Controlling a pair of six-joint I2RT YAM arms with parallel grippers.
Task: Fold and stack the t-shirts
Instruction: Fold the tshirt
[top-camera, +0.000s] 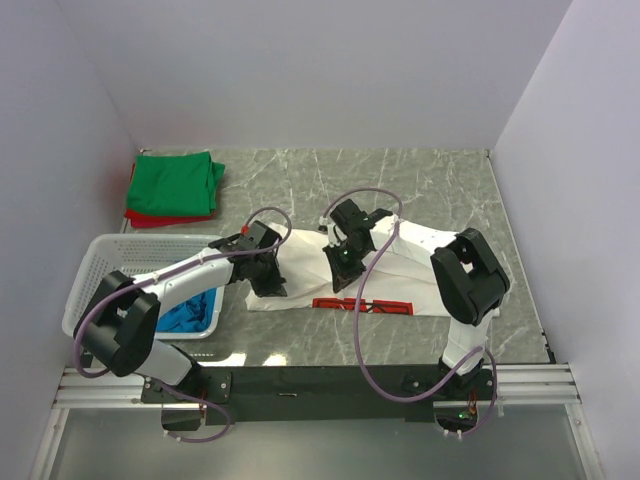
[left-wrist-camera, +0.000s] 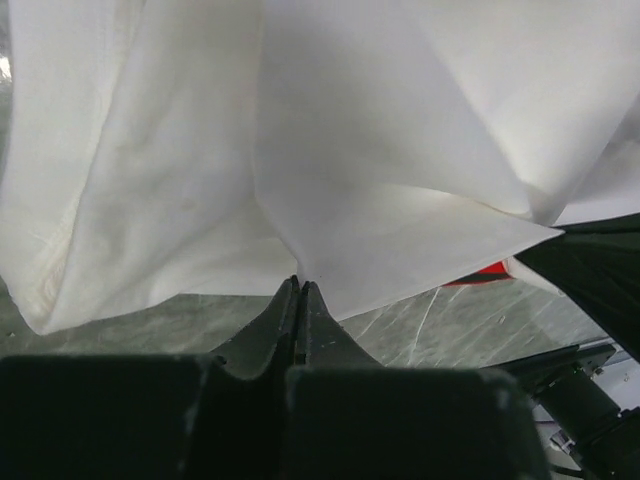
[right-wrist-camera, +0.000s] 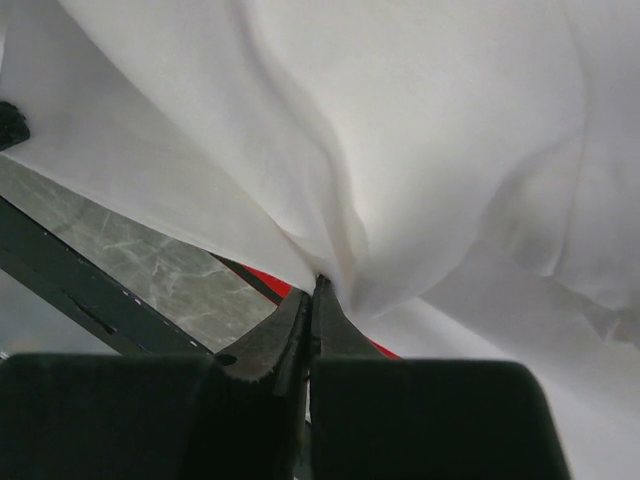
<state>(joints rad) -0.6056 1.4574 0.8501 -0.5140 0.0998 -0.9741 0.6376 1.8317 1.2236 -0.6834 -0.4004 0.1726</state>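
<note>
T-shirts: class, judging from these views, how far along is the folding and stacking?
Done: green shirt folded atop red shirt, far left. In hand: white shirt, pinched by the shut left tool and right tool. Left: blue shirt in the basket, then stacking.

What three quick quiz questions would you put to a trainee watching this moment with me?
1. True or false: the left gripper and the right gripper are both shut on the white t-shirt.
2. Where is the blue t-shirt? A: in the basket. B: spread on the table by the right arm. C: hanging from the right gripper.
3. Which t-shirt lies folded on top of the red t-shirt at the far left corner?
Key: 1 true; 2 A; 3 the green t-shirt.
</note>
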